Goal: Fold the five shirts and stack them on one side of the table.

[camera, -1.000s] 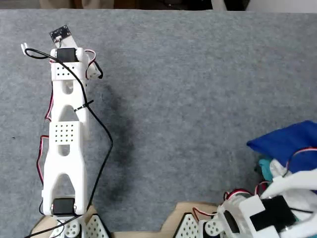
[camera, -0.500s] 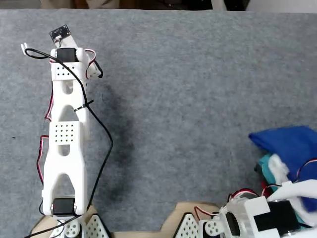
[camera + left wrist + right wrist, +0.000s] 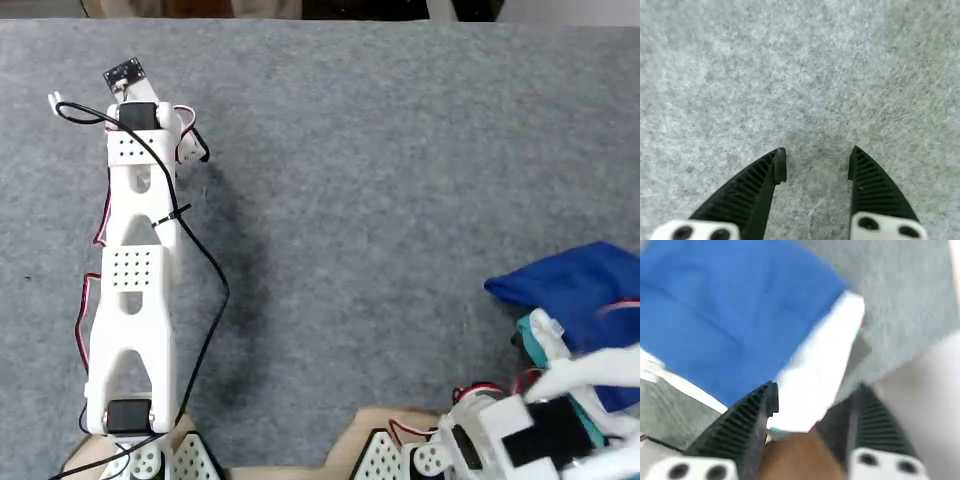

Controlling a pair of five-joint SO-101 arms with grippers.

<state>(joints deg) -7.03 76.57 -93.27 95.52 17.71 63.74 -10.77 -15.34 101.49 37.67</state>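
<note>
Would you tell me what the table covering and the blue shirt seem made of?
Table covering: probably grey felt or short-pile carpet, matte, with fuzzy mottled fibres. Blue shirt: soft cloth, likely cotton-like knit, matte, draping in rounded folds.

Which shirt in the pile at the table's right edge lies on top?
The blue shirt: it lies over the teal one and the white one, of which only edges show.

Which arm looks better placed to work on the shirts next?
The right. The right claw, open, hangs over the blue shirt at the right edge of the table. The left claw is open above bare table, far from any shirt.
</note>
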